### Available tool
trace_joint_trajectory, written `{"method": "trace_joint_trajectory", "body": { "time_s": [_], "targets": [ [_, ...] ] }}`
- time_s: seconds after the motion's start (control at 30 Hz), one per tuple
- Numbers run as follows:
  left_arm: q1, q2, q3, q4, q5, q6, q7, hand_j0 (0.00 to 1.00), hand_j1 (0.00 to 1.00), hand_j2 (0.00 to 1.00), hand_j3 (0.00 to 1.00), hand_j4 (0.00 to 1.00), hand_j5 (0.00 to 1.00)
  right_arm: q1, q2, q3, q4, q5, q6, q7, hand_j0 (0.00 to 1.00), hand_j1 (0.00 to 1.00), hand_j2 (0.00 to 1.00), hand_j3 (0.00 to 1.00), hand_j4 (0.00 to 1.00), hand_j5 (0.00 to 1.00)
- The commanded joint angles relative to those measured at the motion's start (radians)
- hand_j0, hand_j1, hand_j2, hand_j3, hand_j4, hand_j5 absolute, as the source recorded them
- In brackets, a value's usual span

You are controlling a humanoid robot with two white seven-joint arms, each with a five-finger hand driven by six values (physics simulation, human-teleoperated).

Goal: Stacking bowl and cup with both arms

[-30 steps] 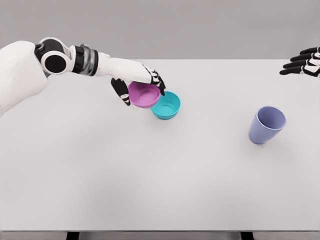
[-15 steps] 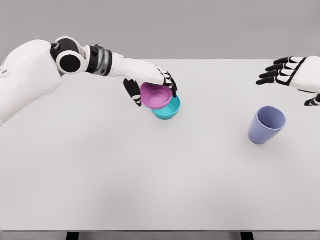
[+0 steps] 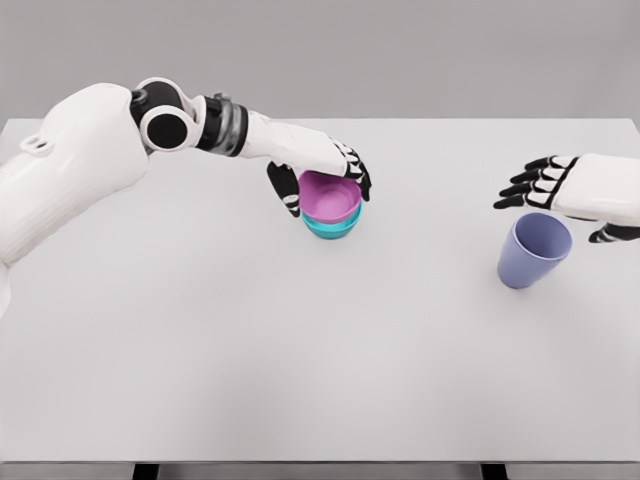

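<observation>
A pink bowl (image 3: pixel 331 197) sits nested in a teal bowl (image 3: pixel 330 228) near the middle back of the white table (image 3: pixel 300 350). My left hand (image 3: pixel 325 183) reaches in from the left, its fingers curled around the pink bowl's rim. A lavender cup (image 3: pixel 533 249) stands upright at the right. Just above and behind the cup hovers my right hand (image 3: pixel 545 185), fingers spread, holding nothing and apart from the cup.
The table's front edge (image 3: pixel 320 461) runs along the bottom, with two dark legs under it. A grey wall lies behind the table's far edge.
My left hand carried the pink bowl rightward and down into the teal bowl. My right hand came in from the far right edge towards the cup.
</observation>
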Motion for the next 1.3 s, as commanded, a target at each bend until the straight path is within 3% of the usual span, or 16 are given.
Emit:
{"method": "trace_joint_trajectory", "body": {
  "time_s": [0.0, 0.53, 0.8, 1.27],
  "targets": [
    [0.000, -0.004, 0.001, 0.006, 0.005, 0.003, -0.001, 0.72, 0.72, 0.72, 0.72, 0.72, 0.72, 0.000, -0.001, 0.014, 0.002, -0.003, 0.003, 0.000, 1.00, 1.00, 1.00, 1.00, 1.00, 1.00],
    [0.008, -0.029, 0.001, 0.049, -0.009, 0.003, -0.001, 0.72, 0.72, 0.72, 0.72, 0.72, 0.72, 0.000, -0.006, 0.012, 0.009, -0.001, 0.003, 0.000, 1.00, 1.00, 1.00, 1.00, 1.00, 1.00],
    [0.008, -0.035, 0.001, 0.055, -0.009, 0.003, -0.001, 0.72, 0.72, 0.72, 0.72, 0.72, 0.72, 0.000, -0.001, 0.017, 0.060, 0.006, 0.003, 0.000, 1.00, 1.00, 1.00, 1.00, 1.00, 1.00],
    [0.009, -0.040, 0.001, 0.071, -0.015, 0.003, -0.001, 0.73, 0.73, 0.73, 0.73, 0.73, 0.73, -0.025, 0.039, 0.083, 0.057, 0.051, 0.003, 0.000, 1.00, 1.00, 1.00, 1.00, 1.00, 1.00]
  ]
}}
